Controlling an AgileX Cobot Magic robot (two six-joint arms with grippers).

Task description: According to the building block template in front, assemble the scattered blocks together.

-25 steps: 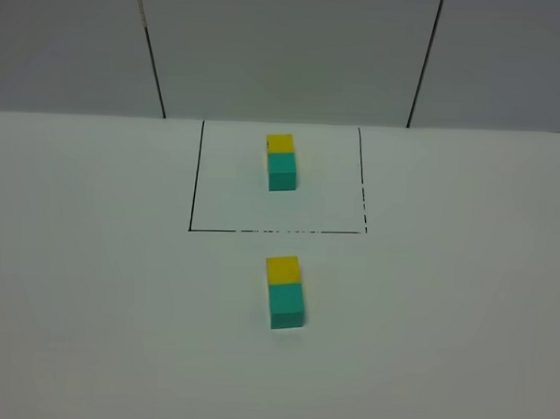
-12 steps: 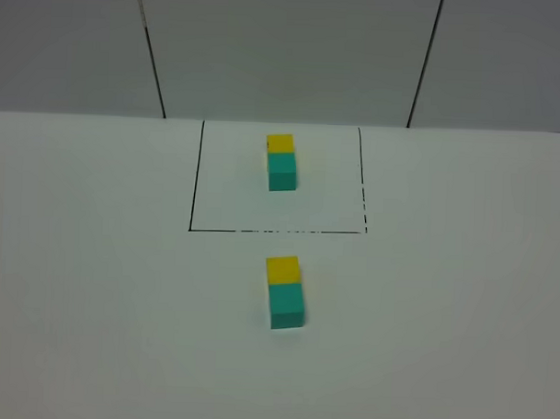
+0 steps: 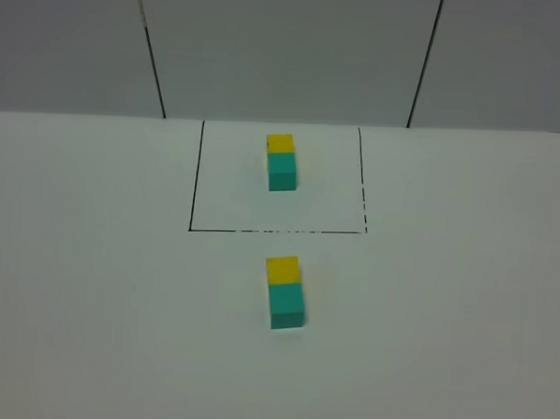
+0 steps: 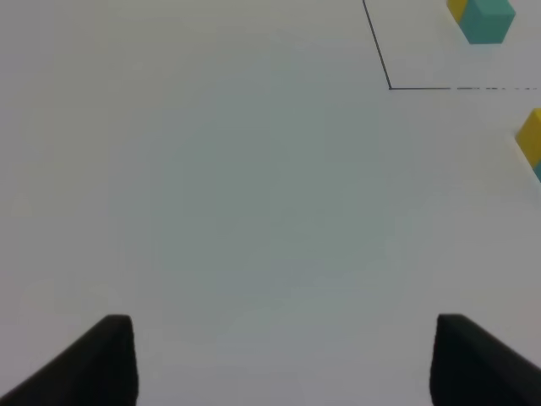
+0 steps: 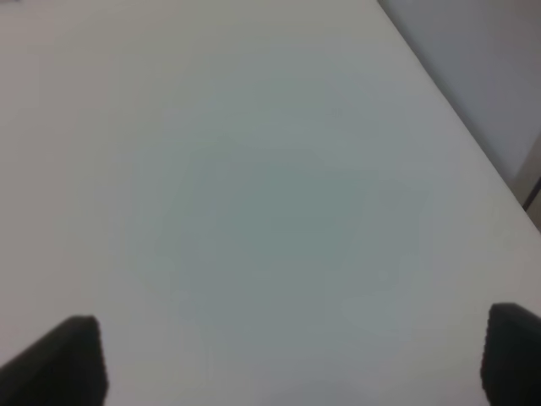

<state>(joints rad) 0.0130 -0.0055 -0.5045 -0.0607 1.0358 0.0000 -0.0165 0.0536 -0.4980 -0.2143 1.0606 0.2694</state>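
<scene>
Nothing has shifted since the earlier overhead pictures: we see the same table (image 3: 84,285), the same blocks, no arm in that view. Going left to right, the left gripper (image 4: 283,359) shows only in its own wrist view — two dark fingertips (image 4: 101,359) standing well apart over bare table, with nothing between them, so we call its jaws partly open and empty. That same view catches, off at its edge, a corner of the black outline (image 4: 385,72), part of the template pair (image 4: 483,19) inside it, and a sliver of the loose yellow block (image 4: 531,135). In the middle of the overhead view the template (image 3: 282,161) sits inside the black outline (image 3: 197,174) near the far edge of the table, yellow cube behind teal, the two touching. Just in front of the outline, outside it, the loose yellow block (image 3: 282,268) and the loose teal block (image 3: 287,305) lie touching, yellow farther from us, teal nearer, in the same order as the template. We count four cubes — two yellow, two teal — and one outline. The right gripper (image 5: 296,364) appears only in its wrist view, where both dark fingertips (image 5: 68,359) stand far apart over blank table, gripping nothing; no block shows there.
</scene>
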